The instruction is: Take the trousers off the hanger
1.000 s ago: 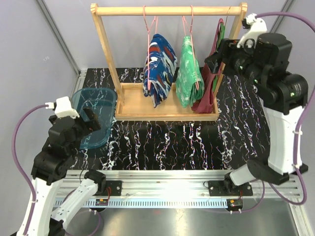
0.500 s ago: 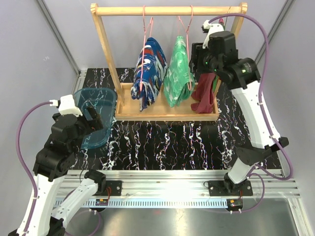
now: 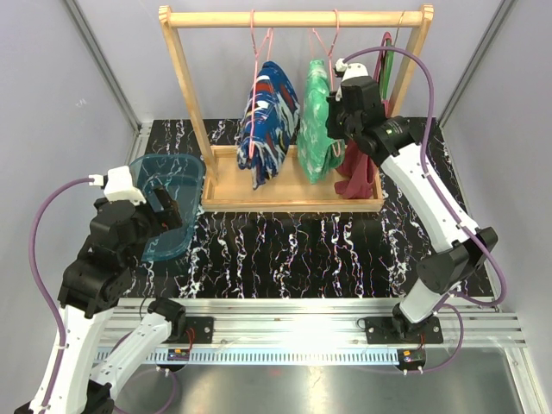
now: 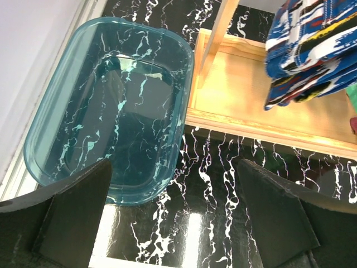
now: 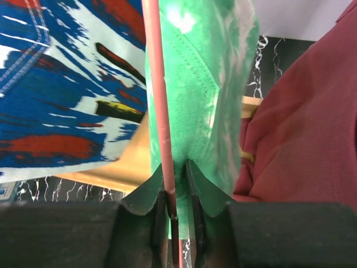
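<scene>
The right fingers (image 5: 203, 196) are pinching the pink hanger wire (image 5: 159, 100) beside the mint green trousers (image 5: 206, 84) hanging on the rack (image 3: 293, 17), likely steadying it, while the left fingers (image 4: 279, 218) are hovering wide apart above the teal tray (image 4: 187, 72).

Left wrist view's edge cuts off the blue trousers (image 4: 312, 50).

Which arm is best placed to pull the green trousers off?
Right. The right gripper pinches the pink hanger against the green trousers; the left gripper hangs open, far off by the blue tub.
</scene>
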Robot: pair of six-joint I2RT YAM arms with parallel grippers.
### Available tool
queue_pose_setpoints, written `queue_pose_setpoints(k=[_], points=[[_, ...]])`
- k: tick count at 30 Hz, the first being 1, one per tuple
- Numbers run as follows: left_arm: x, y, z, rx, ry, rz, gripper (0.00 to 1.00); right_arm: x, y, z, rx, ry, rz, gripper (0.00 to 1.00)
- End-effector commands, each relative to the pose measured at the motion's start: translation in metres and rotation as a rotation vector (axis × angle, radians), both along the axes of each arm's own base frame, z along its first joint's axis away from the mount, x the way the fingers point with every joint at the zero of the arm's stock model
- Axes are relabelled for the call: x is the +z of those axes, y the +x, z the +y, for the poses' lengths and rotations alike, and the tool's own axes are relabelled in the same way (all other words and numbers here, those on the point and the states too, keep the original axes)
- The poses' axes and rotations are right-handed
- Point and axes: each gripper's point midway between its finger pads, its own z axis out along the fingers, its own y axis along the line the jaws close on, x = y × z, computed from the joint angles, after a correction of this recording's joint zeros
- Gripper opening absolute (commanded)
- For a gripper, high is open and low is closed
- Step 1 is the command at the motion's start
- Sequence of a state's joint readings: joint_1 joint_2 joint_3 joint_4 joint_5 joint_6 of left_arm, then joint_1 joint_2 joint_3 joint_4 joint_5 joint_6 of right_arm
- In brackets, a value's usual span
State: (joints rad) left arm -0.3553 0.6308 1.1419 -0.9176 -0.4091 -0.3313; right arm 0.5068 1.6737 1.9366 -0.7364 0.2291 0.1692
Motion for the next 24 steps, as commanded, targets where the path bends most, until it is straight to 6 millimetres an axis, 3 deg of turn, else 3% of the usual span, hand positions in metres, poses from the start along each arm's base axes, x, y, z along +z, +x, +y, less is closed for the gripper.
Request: queue_pose_setpoints(k=[1,5,12,15,16,17,24], points=[[0.014,0.008,-0.01,-0.041,-0.025,-0.046,0.99,0.049,-0.005,-0.004,-0.027,0.073,-0.141,0.19],[0.012,0.009,-0.013,-0.052,-0.034,-0.039,0.99,0.056,-0.002,-0.006,-0.039,0.072,-0.162,0.28],[0.009,0.011,-0.02,-0.077,-0.051,-0.027,0.99,0.07,0.003,-0.007,-0.053,0.079,-0.197,0.25],[0.008,0.011,-0.022,-0.085,-0.054,-0.024,0.99,0.072,0.004,-0.006,-0.053,0.079,-0.194,0.17],[0.008,0.011,-0.022,-0.085,-0.055,-0.024,0.99,0.07,0.005,-0.005,-0.052,0.077,-0.191,0.05],[0.008,0.011,-0.022,-0.086,-0.057,-0.024,0.99,0.07,0.005,-0.006,-0.052,0.077,-0.19,0.0],[0.025,0.015,-0.044,-0.182,-0.115,-0.043,0.99,0.092,0.003,-0.01,-0.071,0.098,-0.232,0.0]])
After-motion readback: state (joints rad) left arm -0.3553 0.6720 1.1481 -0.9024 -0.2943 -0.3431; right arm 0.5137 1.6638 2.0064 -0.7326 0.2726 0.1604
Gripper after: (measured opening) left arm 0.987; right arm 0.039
